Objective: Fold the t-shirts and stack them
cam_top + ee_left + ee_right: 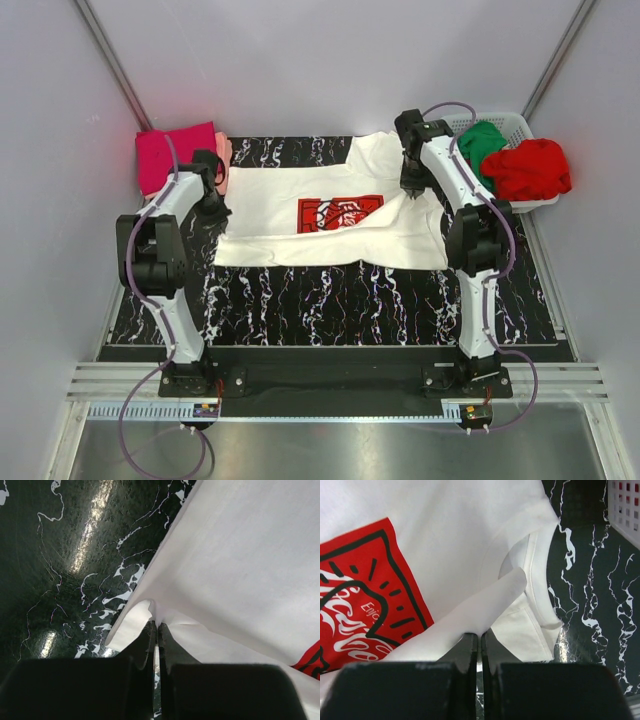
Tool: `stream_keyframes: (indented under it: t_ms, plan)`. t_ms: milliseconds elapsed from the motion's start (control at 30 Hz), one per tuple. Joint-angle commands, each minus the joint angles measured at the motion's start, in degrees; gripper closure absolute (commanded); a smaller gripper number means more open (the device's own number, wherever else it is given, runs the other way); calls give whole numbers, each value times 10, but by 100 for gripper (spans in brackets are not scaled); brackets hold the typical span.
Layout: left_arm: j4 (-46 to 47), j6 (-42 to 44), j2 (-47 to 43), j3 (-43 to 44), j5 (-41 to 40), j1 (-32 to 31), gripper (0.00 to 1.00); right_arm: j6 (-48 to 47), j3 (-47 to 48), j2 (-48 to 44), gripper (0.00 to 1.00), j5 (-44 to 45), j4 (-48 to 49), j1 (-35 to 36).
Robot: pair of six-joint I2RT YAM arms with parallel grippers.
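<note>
Partly lifted and being folded over in the middle of the table [330, 300], the white shirt [320, 215] is clamped at its left edge by the left gripper [155, 625] and near its right collar by the right gripper [480, 635]. Both bites look shallow, so uneven pulling could slip a corner free.

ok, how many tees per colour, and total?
white tee: 1
magenta tee: 1
salmon-pink tee: 1
green tee: 1
red tee: 1
Total: 5

marbled table [330, 300] bears white t-shirt [300, 190], pink stack [175, 155], basket [522, 124].
</note>
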Motion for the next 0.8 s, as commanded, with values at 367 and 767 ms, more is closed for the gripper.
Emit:
stream_keyframes:
  t_ms: [367,767]
  plan:
    - [-53,23,39,139,11,21,47,-42,265,135,0,4,-46,-41]
    - [47,5,-203,-158,44,21,36,104,-345,-287,0,-113,209,-78]
